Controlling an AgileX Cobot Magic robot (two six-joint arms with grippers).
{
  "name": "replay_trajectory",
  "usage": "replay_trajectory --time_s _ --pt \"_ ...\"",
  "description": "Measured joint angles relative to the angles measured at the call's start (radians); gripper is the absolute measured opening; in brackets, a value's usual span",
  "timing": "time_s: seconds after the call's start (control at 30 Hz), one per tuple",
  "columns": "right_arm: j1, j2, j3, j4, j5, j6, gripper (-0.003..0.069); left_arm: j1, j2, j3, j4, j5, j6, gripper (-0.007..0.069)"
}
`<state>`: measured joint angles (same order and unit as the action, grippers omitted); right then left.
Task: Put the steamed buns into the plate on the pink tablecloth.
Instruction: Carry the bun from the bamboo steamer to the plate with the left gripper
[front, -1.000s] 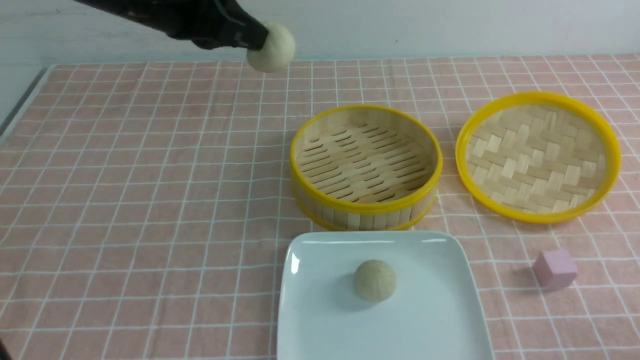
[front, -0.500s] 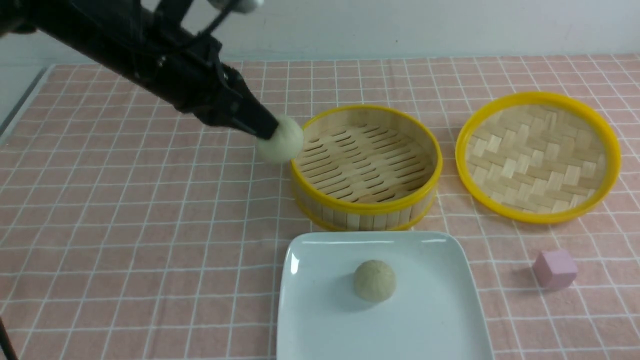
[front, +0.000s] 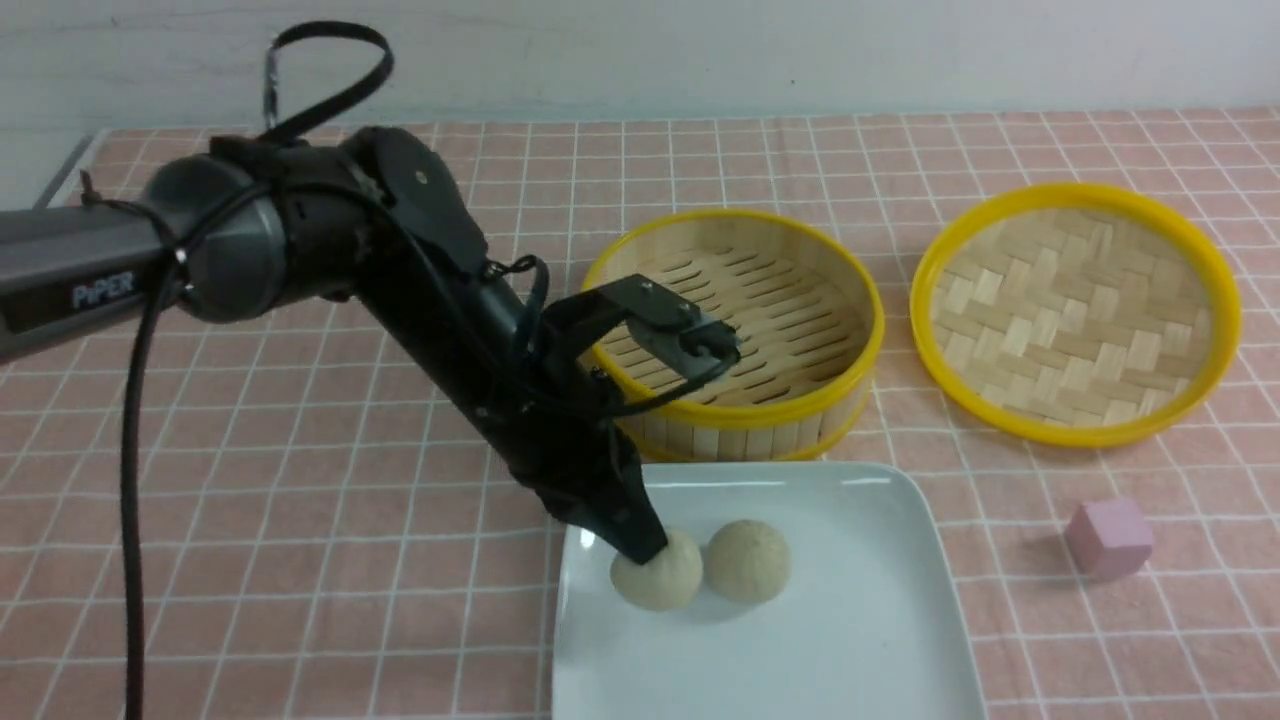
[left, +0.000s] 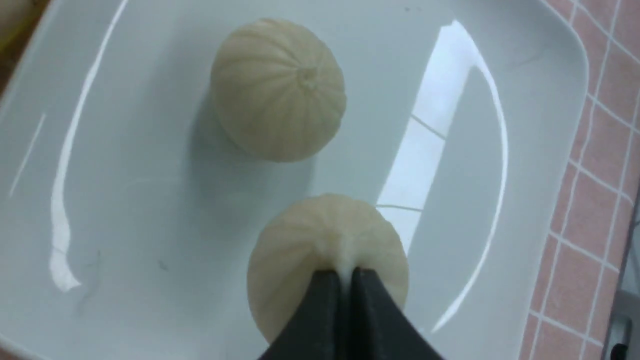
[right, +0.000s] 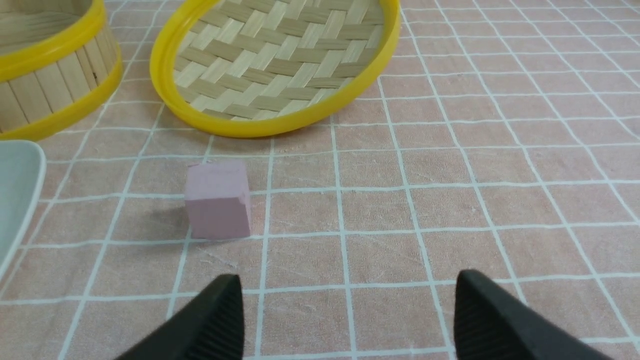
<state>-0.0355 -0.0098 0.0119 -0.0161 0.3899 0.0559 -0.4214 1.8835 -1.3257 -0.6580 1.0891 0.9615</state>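
My left hand (left: 345, 274) pinches tight the pale pleated dough bun (front: 655, 585) just beneath it, seated on the glossy white square plate (front: 860, 640)

Bright, even light — glare on plate (left: 465, 115)

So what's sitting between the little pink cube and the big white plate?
Nothing: only bare salmon-pink checked tablecloth lies between the small pink cube and the glossy white square plate, as the right wrist view shows.
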Motion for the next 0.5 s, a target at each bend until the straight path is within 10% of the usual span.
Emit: replay_trajectory --time_s 0.5 --pt "0.0 0.0 0.0 0.0 0.0 0.0 0.0548 -0.003 0.084 -0.006 0.058 -0.099 -0.109 0.0057"
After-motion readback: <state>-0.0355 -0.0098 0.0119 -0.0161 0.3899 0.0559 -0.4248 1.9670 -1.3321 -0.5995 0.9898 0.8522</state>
